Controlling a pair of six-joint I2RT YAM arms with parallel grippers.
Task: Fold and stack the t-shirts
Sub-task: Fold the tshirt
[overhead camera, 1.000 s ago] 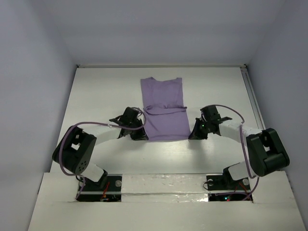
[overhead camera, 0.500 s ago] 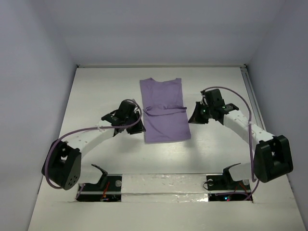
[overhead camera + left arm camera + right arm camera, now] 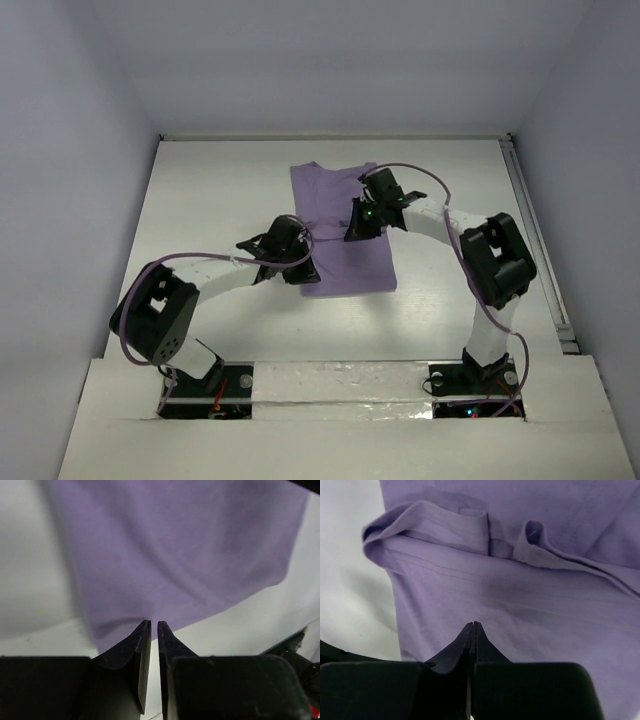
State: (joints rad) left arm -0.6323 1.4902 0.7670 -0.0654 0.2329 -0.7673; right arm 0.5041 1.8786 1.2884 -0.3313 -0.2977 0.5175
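Lavender cloth lies on the far middle of the white worktop (image 3: 210,190): the t-shirt (image 3: 335,190), its sides already turned in so that it makes a long narrow panel, with a rumpled band of sleeve folds across its middle. The left end effector (image 3: 298,268) sits at the panel's near left corner. Its fingers are drawn almost together with a thin slit showing, and I cannot tell whether the hem is caught in them. The right end effector (image 3: 358,222) is over the rumpled band towards the panel's right side, its fingers pressed tight together with no cloth seen between them.

The step in hand looks like the end-to-end fold, near hem over towards the collar. That would call for a sure pinch on both near corners, so the right arm probably has to go to the near right corner. Then both would lift and carry evenly, to keep the edges square.
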